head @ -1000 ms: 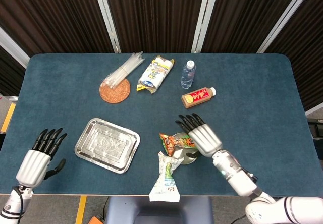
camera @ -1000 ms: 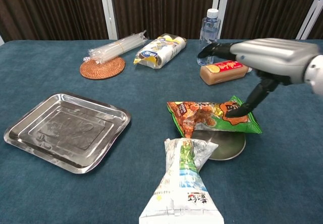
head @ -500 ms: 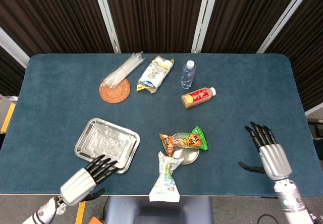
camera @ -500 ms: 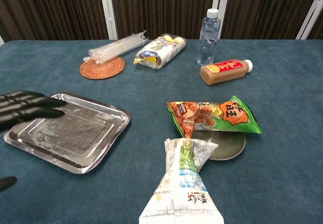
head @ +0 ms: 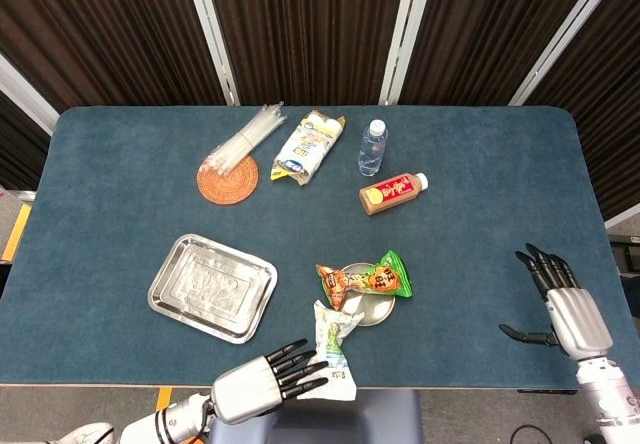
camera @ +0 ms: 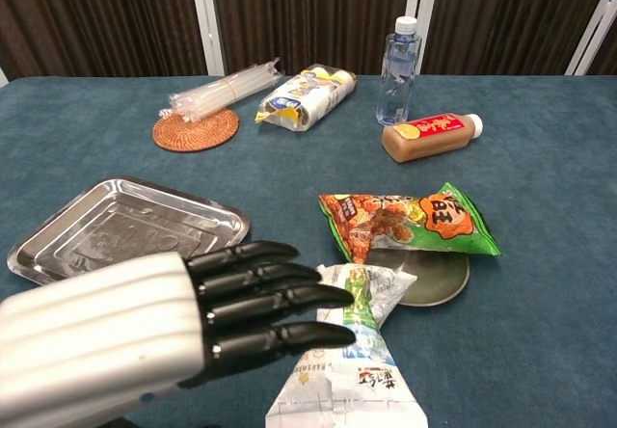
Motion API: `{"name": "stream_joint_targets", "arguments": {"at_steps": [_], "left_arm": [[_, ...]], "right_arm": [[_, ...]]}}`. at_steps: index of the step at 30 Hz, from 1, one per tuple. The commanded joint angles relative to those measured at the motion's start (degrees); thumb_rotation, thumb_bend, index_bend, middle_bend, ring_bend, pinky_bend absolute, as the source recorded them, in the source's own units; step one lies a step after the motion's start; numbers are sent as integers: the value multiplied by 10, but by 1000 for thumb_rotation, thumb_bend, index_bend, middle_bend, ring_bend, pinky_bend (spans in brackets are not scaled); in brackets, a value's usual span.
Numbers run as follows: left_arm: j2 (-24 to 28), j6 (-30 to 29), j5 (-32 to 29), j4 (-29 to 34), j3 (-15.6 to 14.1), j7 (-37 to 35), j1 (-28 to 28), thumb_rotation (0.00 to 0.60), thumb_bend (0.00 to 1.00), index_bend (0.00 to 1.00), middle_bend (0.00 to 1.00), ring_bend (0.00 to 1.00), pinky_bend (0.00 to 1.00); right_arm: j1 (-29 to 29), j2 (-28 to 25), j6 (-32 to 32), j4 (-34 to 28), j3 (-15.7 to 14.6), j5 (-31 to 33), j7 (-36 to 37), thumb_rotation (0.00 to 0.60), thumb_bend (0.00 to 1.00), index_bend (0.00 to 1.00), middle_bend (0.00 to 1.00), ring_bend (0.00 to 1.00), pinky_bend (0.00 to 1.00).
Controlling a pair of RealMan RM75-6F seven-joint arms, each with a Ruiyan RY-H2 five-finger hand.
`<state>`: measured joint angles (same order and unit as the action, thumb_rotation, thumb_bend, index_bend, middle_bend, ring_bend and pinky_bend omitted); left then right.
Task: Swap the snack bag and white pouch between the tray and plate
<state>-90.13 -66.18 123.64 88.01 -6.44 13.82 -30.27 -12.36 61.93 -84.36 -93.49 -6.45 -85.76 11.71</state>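
Left hand point(camera: 193, 317): lower left, fingers spread, empty, reaching over white pouch point(camera: 352, 365). Metal tray point(head: 211, 286): left of centre, bare. Snack bag point(camera: 410, 221): on plate point(camera: 434, 279). Step: pouch pickup; next needs closing grip, carry to tray.

Bare table point(head: 480, 234) lies open between the right hand point(head: 560, 309) and the snack bag point(head: 365, 280) on the plate point(head: 380, 311); the left hand point(head: 262, 384) crowds the white pouch point(head: 335, 339); the tray point(head: 212, 286) stands unobstructed.
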Motion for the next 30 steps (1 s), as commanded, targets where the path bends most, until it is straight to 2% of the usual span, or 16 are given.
{"name": "stream_joint_targets", "arguments": {"at_steps": [1,11,22,30], "left_arm": [[-16,47,-18,11,22,21,-30,600,365,0,0,0,16],[-1,146,-113,25,56,33,-78,600,362,0,0,0,15],[-8,200,-178,31,64,87,-103,600,360,0,0,0,50],[-31,204,-202,20,76,85,-126,600,362,0,0,0,53]], "right_arm": [[-2,-11,16,-7,-4,-15,11,600,203,0,0,0,19],[4,-15,37,-13,5,-26,6,600,203,0,0,0,19],[5,-15,64,-17,15,-27,1,600,203,0,0,0,19],[4,-14,81,-19,22,-24,-7,600,203,0,0,0,19]]}}
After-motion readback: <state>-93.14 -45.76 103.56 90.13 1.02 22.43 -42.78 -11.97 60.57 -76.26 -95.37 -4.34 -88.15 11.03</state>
